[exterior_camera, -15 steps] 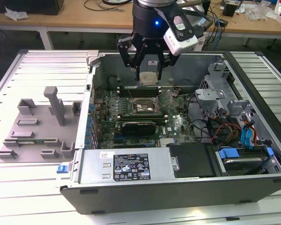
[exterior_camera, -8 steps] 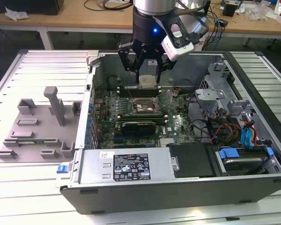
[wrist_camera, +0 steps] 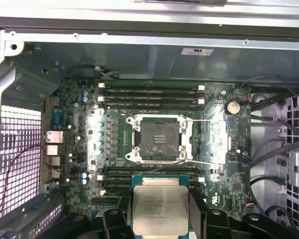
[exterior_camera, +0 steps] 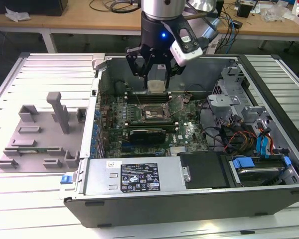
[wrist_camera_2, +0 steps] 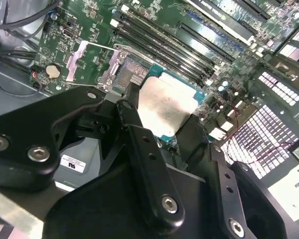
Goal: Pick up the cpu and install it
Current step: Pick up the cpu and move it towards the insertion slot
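My gripper [exterior_camera: 156, 82] hangs over the open computer case, shut on the cpu [exterior_camera: 156, 86], a small flat square chip with a silvery top plate. In the first wrist view the cpu [wrist_camera: 159, 209] sits level between the black fingers [wrist_camera: 197, 214], and its green rim shows. In the second wrist view the cpu [wrist_camera_2: 164, 107] hovers above the motherboard. The dark square socket [wrist_camera: 159, 138] with its metal frame lies open on the board, a short way off from the chip. In the exterior view the socket [exterior_camera: 156, 113] is below and in front of the gripper.
Memory slots [wrist_camera: 149, 94] flank the socket on both sides. The socket's load plate [exterior_camera: 177, 104] stands raised beside it. Cables and drive cages [exterior_camera: 249, 134] fill the case at the exterior view's right. A grey tray [exterior_camera: 37, 144] with plastic blocks sits at the exterior view's left.
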`<control>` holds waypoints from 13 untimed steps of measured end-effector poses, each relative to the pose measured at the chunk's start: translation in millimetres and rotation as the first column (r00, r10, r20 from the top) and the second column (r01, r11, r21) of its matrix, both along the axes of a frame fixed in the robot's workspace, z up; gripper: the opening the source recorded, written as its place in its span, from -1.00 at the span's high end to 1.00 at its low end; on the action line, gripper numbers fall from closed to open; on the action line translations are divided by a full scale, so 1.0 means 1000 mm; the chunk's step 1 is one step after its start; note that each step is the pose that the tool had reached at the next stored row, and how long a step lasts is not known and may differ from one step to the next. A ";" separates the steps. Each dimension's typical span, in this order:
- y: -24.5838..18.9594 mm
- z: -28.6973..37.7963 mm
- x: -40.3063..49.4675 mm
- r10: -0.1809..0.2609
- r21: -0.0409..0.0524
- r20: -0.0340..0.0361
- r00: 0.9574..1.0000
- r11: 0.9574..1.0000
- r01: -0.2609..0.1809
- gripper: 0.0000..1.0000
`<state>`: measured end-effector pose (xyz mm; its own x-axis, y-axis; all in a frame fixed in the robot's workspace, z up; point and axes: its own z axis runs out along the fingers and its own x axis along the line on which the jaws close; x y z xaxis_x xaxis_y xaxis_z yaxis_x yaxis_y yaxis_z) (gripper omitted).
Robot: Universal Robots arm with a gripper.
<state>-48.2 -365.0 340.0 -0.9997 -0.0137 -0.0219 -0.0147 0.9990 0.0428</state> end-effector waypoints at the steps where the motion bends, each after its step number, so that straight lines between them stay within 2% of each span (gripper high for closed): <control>1: 0.0007 -0.0013 0.0000 0.000 0.000 0.000 1.000 1.000 0.000 -0.09; 3: 0.0027 -0.0063 0.0000 0.000 0.000 0.000 1.000 1.000 0.000 -0.09; 4: 0.0054 -0.0087 0.0000 0.000 0.000 0.000 1.000 1.000 0.000 -0.09; 7: 0.0089 -0.0114 0.0000 0.000 0.000 0.000 1.000 1.000 0.000 -0.09; 9: 0.0115 -0.0160 0.0000 0.000 0.000 0.000 1.000 1.000 0.000 -0.09; 13: 0.0127 -0.0211 0.0000 0.000 0.000 -0.001 1.000 1.000 0.000 -0.09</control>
